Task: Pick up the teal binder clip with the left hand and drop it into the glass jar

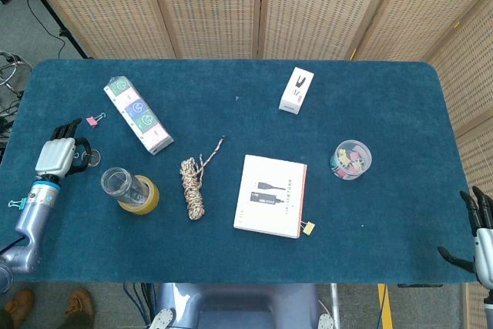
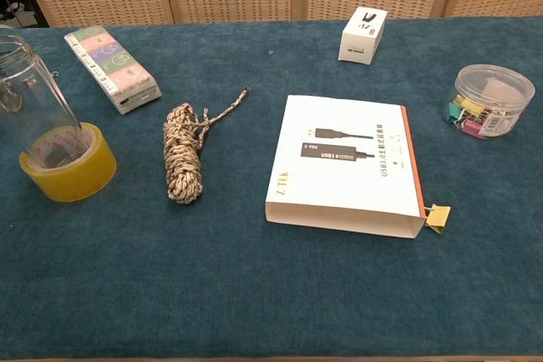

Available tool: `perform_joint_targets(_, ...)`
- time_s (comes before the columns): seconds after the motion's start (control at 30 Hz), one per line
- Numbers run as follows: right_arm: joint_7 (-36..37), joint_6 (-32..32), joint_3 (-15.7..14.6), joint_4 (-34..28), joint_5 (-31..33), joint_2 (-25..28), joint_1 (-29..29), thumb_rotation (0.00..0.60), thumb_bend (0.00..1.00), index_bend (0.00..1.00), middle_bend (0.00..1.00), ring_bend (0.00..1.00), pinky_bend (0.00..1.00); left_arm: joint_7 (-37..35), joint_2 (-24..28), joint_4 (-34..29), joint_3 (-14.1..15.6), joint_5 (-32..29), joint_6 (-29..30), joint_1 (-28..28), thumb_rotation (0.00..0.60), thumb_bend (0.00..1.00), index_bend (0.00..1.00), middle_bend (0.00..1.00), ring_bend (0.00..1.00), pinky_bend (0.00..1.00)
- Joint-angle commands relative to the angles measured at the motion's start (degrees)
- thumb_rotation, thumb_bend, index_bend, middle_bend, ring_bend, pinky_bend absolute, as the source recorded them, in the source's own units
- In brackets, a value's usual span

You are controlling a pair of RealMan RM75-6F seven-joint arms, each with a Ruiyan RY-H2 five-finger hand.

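Note:
The teal binder clip [image 1: 17, 203] lies near the table's left edge, right beside my left forearm. My left hand [image 1: 56, 153] hovers farther back than the clip, thumb and finger pinching a small metal ring. The clear glass jar [image 1: 117, 182] [image 2: 30, 99] stands upright inside a yellow tape roll [image 1: 144, 195] [image 2: 72, 172], to the right of that hand. My right hand [image 1: 481, 230] hangs off the table's front right corner, fingers apart and empty. Neither hand shows in the chest view.
A pink clip [image 1: 95, 120] lies by the left hand. A patterned long box [image 1: 139, 114], a rope bundle [image 1: 193, 184], a white booklet [image 1: 270, 196], a small white box [image 1: 296, 90] and a tub of clips [image 1: 352, 159] are spread across the blue table [image 1: 231, 267].

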Motion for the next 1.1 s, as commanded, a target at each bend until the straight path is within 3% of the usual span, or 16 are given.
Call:
perform_joint_targets(0.03,-0.01,0.07,-0.08,-0.08,-0.17,0.01,-0.02,0.600,0.00,0.00,0.00,0.00,0.00,0.48,4.86,-6.62,-0.50,1.08,4.80,1.61,0.600,0.49,0.61,0.00,0.00,0.00)
perform_joint_targets(0.4,-0.17,0.06,-0.31,-0.30,-0.65,-0.04,0.05,0.600,0.00,0.00,0.00,0.00,0.00,1.23,19.75,-27.40,-0.96,5.46,17.32,6.41,0.600,0.49,0.62,0.00,0.00,0.00)
perform_joint_targets(0.7,-0.15,0.21,-0.42,-0.44,-0.86,-0.05,0.00,0.600,0.00,0.00,0.00,0.00,0.00,-1.65,29.33,-41.93,0.29,10.18,19.96,7.58,0.600,0.49,0.62,0.00,0.00,0.00)
perform_joint_targets(1.1,0.20,0.26,-0.26,-0.30,-0.52,0.05,-0.03,0.600,0.00,0.00,0.00,0.00,0.00,-8.59,31.54,-46.90,2.65,15.06,16.84,4.88,0.600,0.50,0.62,0.00,0.00,0.00)
